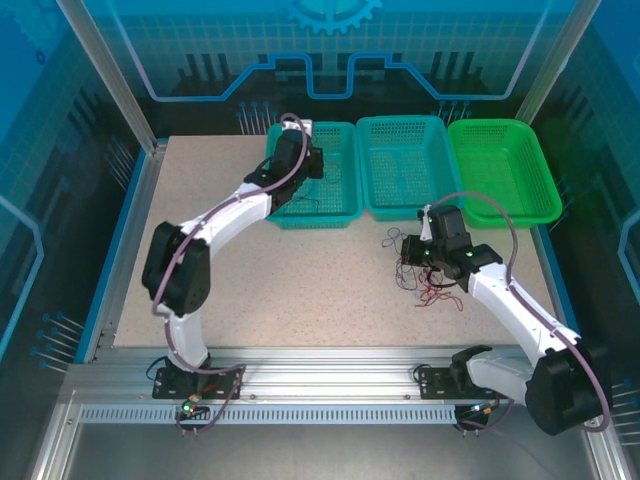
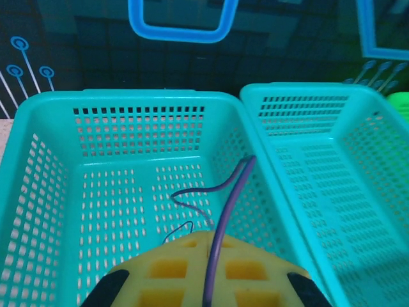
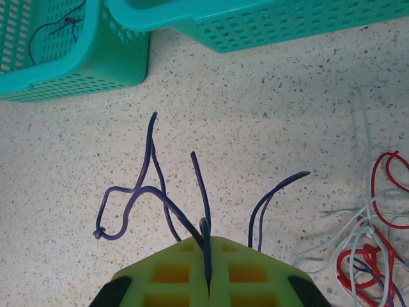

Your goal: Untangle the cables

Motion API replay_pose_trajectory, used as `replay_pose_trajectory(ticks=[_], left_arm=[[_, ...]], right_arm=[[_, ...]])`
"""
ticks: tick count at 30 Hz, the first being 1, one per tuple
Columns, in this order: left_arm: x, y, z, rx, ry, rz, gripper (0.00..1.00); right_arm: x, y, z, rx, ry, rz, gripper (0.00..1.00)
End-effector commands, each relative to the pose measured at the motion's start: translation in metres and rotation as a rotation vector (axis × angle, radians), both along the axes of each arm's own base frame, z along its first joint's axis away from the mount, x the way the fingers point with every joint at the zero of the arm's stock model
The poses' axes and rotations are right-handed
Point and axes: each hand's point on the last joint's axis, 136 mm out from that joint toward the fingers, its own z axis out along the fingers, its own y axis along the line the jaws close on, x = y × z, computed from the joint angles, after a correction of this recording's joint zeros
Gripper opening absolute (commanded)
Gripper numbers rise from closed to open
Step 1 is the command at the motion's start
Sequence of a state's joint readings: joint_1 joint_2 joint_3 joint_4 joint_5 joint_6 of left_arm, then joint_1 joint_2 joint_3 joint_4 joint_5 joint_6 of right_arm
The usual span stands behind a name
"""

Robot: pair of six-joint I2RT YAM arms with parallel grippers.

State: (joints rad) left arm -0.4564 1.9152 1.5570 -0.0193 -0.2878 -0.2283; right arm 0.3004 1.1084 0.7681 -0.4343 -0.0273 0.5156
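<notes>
My left gripper (image 2: 208,238) hovers above the left teal basket (image 2: 45,192), yellow fingers shut on a thin purple cable (image 2: 220,240) that runs along their seam. That cable loops down to the basket floor, next to a finer dark wire (image 2: 179,227). My right gripper (image 3: 208,242) is low over the table, shut on a dark blue cable (image 3: 150,190) that loops out ahead of it. To its right lies a tangle of white and red cables (image 3: 367,256). From above, the right gripper (image 1: 415,250) sits at the tangle (image 1: 425,280), and the left gripper (image 1: 300,165) is over the basket.
Three baskets stand in a row at the back: left teal (image 1: 335,210), middle teal (image 1: 405,195), green (image 1: 505,205). In the right wrist view, the left teal basket (image 3: 96,64) holds a dark wire (image 3: 48,32). Open speckled table (image 1: 300,280) lies between the arms.
</notes>
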Motion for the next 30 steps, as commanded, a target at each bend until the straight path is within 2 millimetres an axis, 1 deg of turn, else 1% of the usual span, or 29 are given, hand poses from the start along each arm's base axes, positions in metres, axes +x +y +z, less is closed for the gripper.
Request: replay_pose_trajectory(ticks=[1, 2, 3, 4, 6, 8, 11, 12, 15, 17, 19, 21, 23, 25, 27, 30], left_arm=[[0.006, -0.013, -0.007, 0.027, 0.010, -0.077, 0.26], [0.002, -0.014, -0.003, 0.014, 0.002, -0.088, 0.35], [-0.004, -0.015, 0.004, -0.012, -0.010, -0.104, 0.42], [-0.013, -0.015, 0.012, -0.038, -0.024, -0.115, 0.45], [-0.035, -0.015, 0.030, -0.095, -0.054, -0.142, 0.48], [-0.062, -0.017, 0.054, -0.154, -0.088, -0.183, 0.52], [-0.112, -0.031, 0.077, -0.229, -0.119, -0.307, 0.59], [-0.130, -0.039, 0.080, -0.252, -0.122, -0.367, 0.61], [-0.182, -0.062, 0.078, -0.324, -0.092, -0.548, 0.64], [-0.208, -0.072, 0.070, -0.375, -0.043, -0.621, 0.66], [-0.228, -0.081, 0.059, -0.375, -0.017, -0.661, 0.66], [-0.241, -0.089, 0.047, -0.340, -0.008, -0.702, 0.67], [-0.244, -0.094, 0.033, -0.305, -0.001, -0.728, 0.69], [-0.240, -0.097, 0.020, -0.286, 0.016, -0.725, 0.71], [-0.235, -0.103, 0.012, -0.275, 0.039, -0.731, 0.72], [-0.229, -0.114, 0.007, -0.293, 0.063, -0.753, 0.72]], right_arm=[[-0.001, 0.003, 0.022, 0.013, -0.036, 0.021, 0.03], [-0.001, 0.004, 0.025, 0.016, -0.042, 0.027, 0.03], [-0.002, 0.005, 0.027, 0.020, -0.047, 0.036, 0.03], [-0.003, 0.007, 0.030, 0.029, -0.055, 0.044, 0.03], [-0.002, 0.013, 0.035, 0.058, -0.075, 0.069, 0.03], [0.000, 0.021, 0.039, 0.099, -0.091, 0.100, 0.03], [0.003, 0.035, 0.049, 0.167, -0.120, 0.152, 0.03], [0.005, 0.039, 0.053, 0.188, -0.130, 0.163, 0.03], [0.008, 0.051, 0.063, 0.241, -0.162, 0.211, 0.03], [0.009, 0.058, 0.067, 0.264, -0.176, 0.240, 0.03], [0.009, 0.064, 0.070, 0.289, -0.187, 0.272, 0.03], [0.007, 0.071, 0.073, 0.313, -0.198, 0.307, 0.03], [0.004, 0.079, 0.077, 0.332, -0.208, 0.344, 0.03], [0.000, 0.087, 0.081, 0.340, -0.222, 0.391, 0.03], [-0.006, 0.095, 0.085, 0.340, -0.236, 0.439, 0.03], [-0.015, 0.105, 0.089, 0.335, -0.253, 0.495, 0.04]])
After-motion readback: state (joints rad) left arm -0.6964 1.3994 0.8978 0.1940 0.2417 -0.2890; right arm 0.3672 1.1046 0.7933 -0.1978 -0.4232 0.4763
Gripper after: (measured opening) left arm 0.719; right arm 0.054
